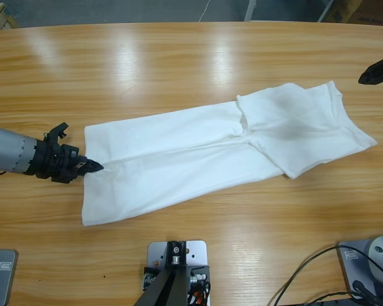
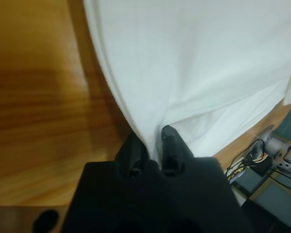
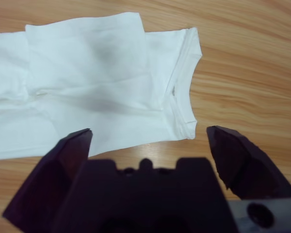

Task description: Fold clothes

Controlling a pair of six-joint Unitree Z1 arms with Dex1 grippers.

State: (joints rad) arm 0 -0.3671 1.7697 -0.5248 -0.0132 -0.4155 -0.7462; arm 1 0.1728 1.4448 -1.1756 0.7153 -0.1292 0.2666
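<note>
The clothes are one white T-shirt (image 1: 198,159), lying folded lengthwise in a long strip across the wooden table (image 1: 179,64), hem to the left and neck to the right. A sleeve flap (image 1: 274,108) lies folded over its upper part. My left gripper (image 1: 92,166) comes in from the left edge and is shut on the shirt's hem edge; in the left wrist view the white cloth (image 2: 194,58) runs down between the closed left gripper (image 2: 153,143). My right gripper (image 1: 376,70) hovers at the far right, apart from the shirt. Its jaws (image 3: 149,130) stand wide open above the neck end (image 3: 182,97).
Bare wood surrounds the shirt on all sides. Black cables (image 1: 306,274) trail over the table's front right corner. The table's far edge (image 1: 179,24) runs along the top of the high view.
</note>
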